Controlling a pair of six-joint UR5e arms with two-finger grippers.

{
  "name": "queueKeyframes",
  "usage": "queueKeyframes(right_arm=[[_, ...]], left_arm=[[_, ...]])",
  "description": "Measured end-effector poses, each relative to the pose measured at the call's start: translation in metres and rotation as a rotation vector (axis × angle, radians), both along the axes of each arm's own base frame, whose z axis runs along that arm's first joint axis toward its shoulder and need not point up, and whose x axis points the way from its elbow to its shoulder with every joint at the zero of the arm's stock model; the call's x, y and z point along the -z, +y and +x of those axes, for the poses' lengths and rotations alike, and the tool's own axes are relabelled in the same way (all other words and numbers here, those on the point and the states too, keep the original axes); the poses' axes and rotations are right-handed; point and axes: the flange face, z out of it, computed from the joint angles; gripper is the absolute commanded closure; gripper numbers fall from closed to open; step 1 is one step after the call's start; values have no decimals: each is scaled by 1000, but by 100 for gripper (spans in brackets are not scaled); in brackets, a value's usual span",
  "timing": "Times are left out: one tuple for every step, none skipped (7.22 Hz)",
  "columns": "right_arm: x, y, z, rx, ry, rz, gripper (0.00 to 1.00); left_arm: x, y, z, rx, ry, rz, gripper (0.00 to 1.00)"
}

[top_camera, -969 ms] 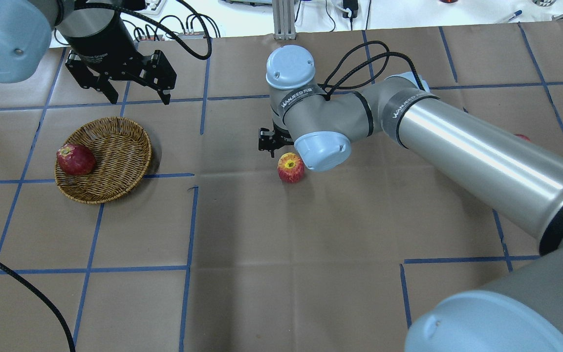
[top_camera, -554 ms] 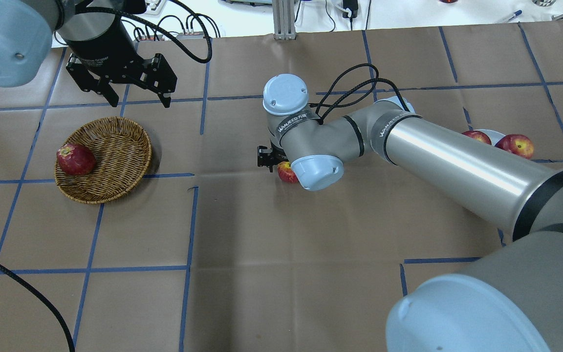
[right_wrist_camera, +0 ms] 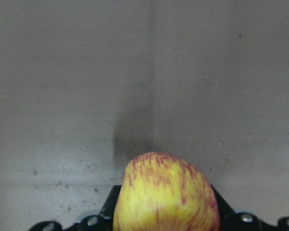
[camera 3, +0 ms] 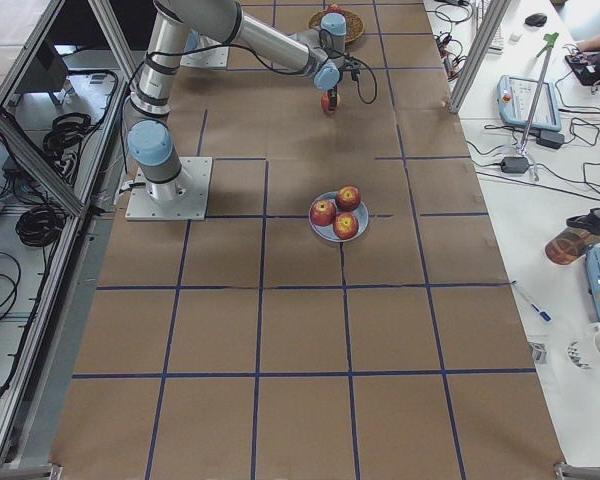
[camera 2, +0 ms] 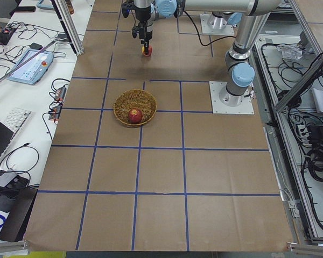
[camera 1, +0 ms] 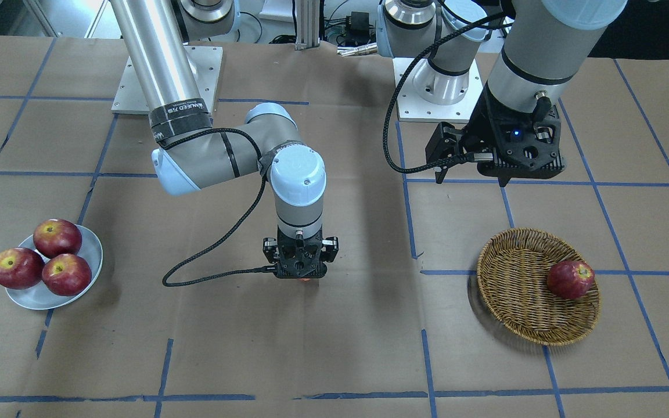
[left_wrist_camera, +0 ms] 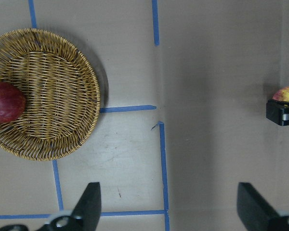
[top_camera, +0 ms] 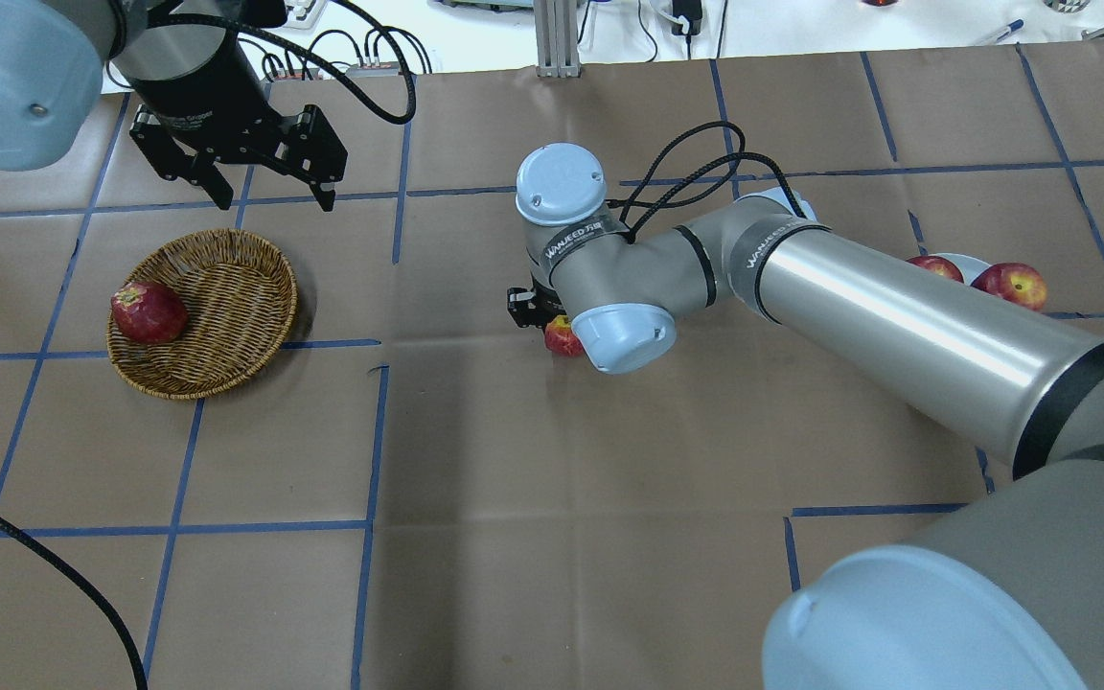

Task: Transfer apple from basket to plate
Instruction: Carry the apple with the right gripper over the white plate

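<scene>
Presently the right gripper point(camera 1: 302, 276) stands vertical over the middle of the worktop point(camera 1: 334, 348), roughly midway between its two ends, with the apple point(right_wrist_camera: 166, 195) between its jaws. In the right wrist view, black gripper parts sit tight against both flanks of the fruit with no gap showing, so the jaws are closed on it. Whether the apple rests on the brown paper or is just clear of it cannot be told.

Markings: two grey bands point(top_camera: 579, 238) on the right arm point(top_camera: 897, 316) read "WANJEED", followed by characters too small to read. White lettering on the left gripper's black body is illegible.

Orientation: the apple's yellow, red-streaked end faces up toward the wrist. No stem is visible and the fruit looks near round, so its long axis cannot be fixed.

The left gripper point(top_camera: 274, 199) hangs high near the basket point(top_camera: 226, 287), jaws spread wide, holding nothing. The basket lies toward the worktop's left end. It contains one dark red apple point(top_camera: 148, 311), set against its wall on the side nearest that end.

The plate point(camera 1: 95, 247) lies toward the right end, well apart from the apple. It carries three red apples point(camera 1: 57, 237) touching one another.
</scene>
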Motion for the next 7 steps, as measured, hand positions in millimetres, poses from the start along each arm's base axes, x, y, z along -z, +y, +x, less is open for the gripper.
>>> queueKeyframes(right_arm=[[-9,-2,-3,4,-6,-9,40],[-25,-3,-8,11,-14,-20,40],[-47,-4,-20,22,-18,-27,39],[-72,-6,-44,25,-13,-23,39],[-98,-10,-81,13,-1,-5,39],[-126,-15,-133,-15,13,20,39],[-147,-18,-186,-57,25,41,39]], left_arm=[[0,0,0,0,0,0,1],[1,0,0,0,0,1,1],[1,0,0,1,0,2,1],[1,0,-1,2,0,2,1],[1,0,-1,2,0,2,1],[1,0,-1,3,0,2,1],[1,0,-2,3,0,2,1]])
